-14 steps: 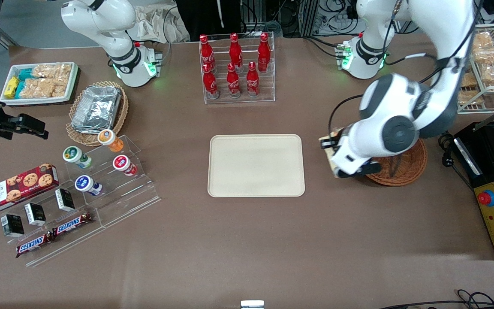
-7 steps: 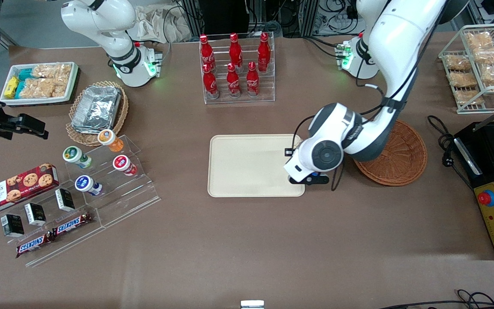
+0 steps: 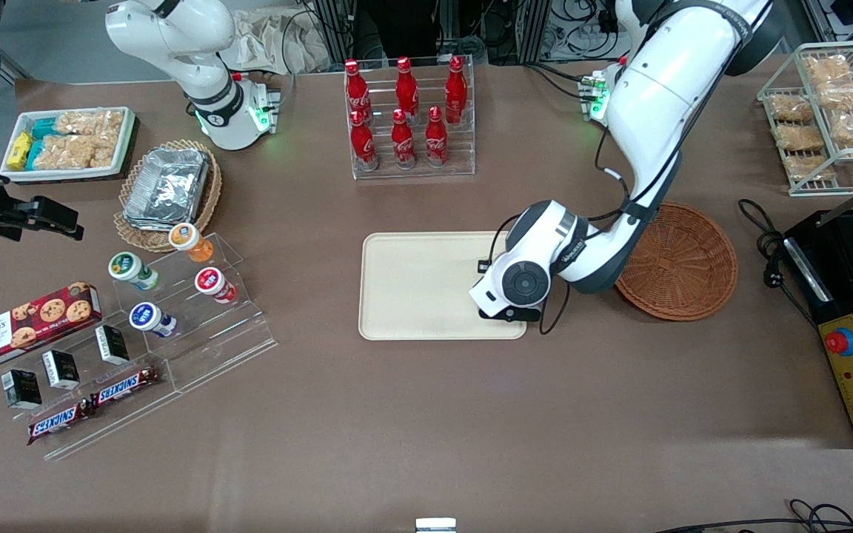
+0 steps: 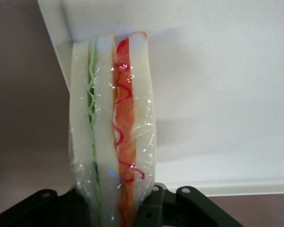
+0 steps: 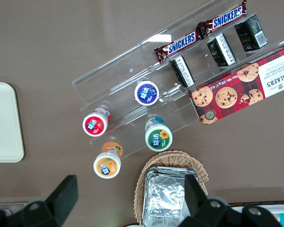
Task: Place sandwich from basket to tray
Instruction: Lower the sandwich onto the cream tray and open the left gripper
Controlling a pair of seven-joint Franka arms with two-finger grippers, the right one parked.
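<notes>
Bench (image 3: pixel 426 414) first, wide and brown, cream tray (image 3: pixel 419 289) mid-frame, wicker basket (image 3: pixel 682 259) right of center and emptied out. Carry step basically done. Hand (image 4: pixel 125 213) parked low over the tray's right edge, pinching the wrapped sandwich (image 4: pixel 113 127), held on edge just above the tray's corner. Next up, probably: lower a touch, nudge inward off the rim, let go.

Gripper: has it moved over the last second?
Yes. The gripper, shut on the sandwich, went from over the basket toward the parked arm's end and now hangs above the tray, at its edge nearest the basket.
</notes>
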